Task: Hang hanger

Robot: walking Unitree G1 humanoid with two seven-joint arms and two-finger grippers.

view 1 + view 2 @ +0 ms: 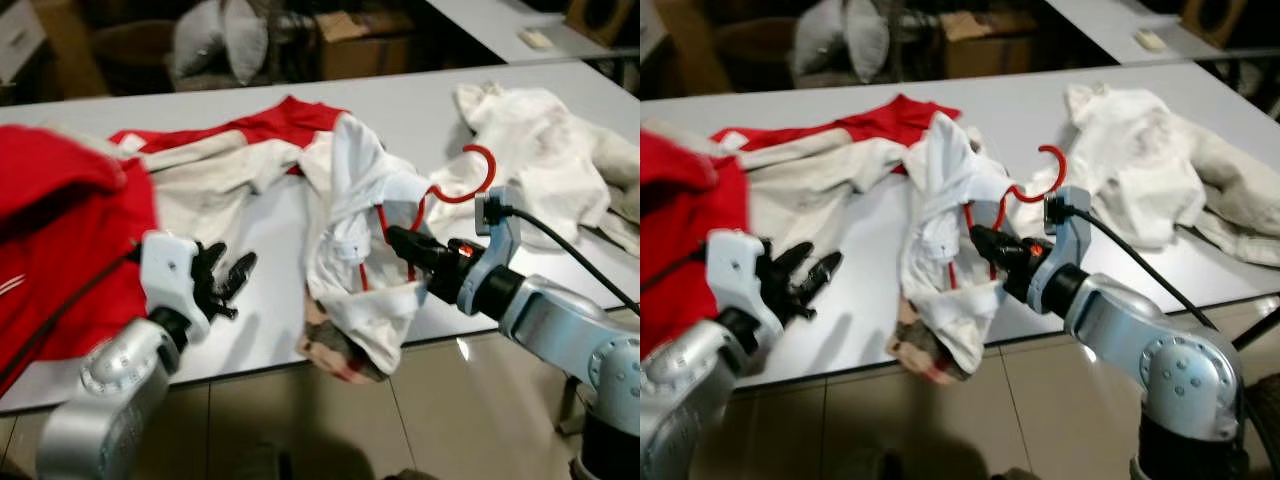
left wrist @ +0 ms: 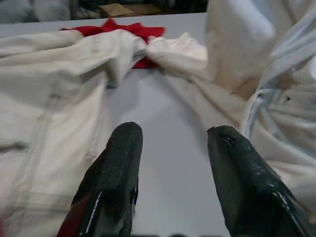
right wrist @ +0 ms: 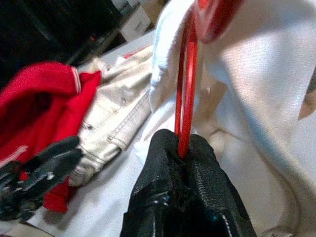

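Note:
A red plastic hanger point(image 1: 455, 190) is lifted above the white table point(image 1: 270, 250), its hook pointing up and right. A white garment point(image 1: 355, 250) hangs draped on it, its lower end reaching past the table's front edge. My right gripper point(image 1: 398, 240) is shut on the hanger's red bar point(image 3: 184, 123), pinched between both black fingers. My left gripper point(image 1: 230, 280) hovers open over bare table to the left of the garment, nothing between its fingers point(image 2: 113, 173).
A red and cream jacket point(image 1: 200, 170) lies spread on the table's left half, and red cloth point(image 1: 60, 230) bulges at the near left. A crumpled white garment point(image 1: 540, 150) lies at the right. Cardboard boxes point(image 1: 350, 40) and dark clutter stand behind the table.

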